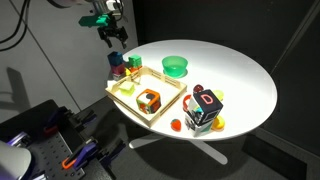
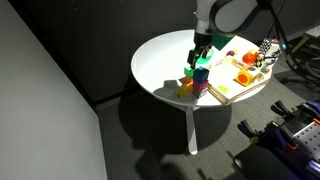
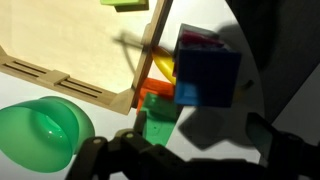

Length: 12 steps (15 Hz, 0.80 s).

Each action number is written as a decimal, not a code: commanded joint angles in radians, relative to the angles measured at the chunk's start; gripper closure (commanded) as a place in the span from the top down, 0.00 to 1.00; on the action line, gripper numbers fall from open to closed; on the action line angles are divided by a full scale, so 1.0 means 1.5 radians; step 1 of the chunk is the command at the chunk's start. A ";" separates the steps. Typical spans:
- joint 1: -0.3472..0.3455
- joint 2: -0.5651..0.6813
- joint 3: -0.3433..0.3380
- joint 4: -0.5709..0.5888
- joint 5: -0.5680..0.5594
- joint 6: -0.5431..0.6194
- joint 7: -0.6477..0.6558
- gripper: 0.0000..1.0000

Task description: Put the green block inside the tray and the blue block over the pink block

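In an exterior view, we are seeing the gripper hovering just above the blue block at the desk edge, beside the tray; a green bowl is standing behind. In an exterior view, the blue block is sitting on the pink block. In the wrist view, the gripper's fingers are spreading wide, holding nothing, and the green block is lying outside the tray.

Bright-lit tabletop, dark surroundings — hard shadows, soft focus.
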 commanded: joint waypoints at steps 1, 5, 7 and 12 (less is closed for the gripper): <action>-0.019 0.014 0.010 0.041 0.037 -0.032 -0.008 1.00; -0.033 0.036 0.015 0.092 0.100 -0.083 -0.019 1.00; -0.034 0.049 0.014 0.120 0.116 -0.113 -0.013 1.00; -0.035 0.084 0.004 0.181 0.117 -0.180 0.005 1.00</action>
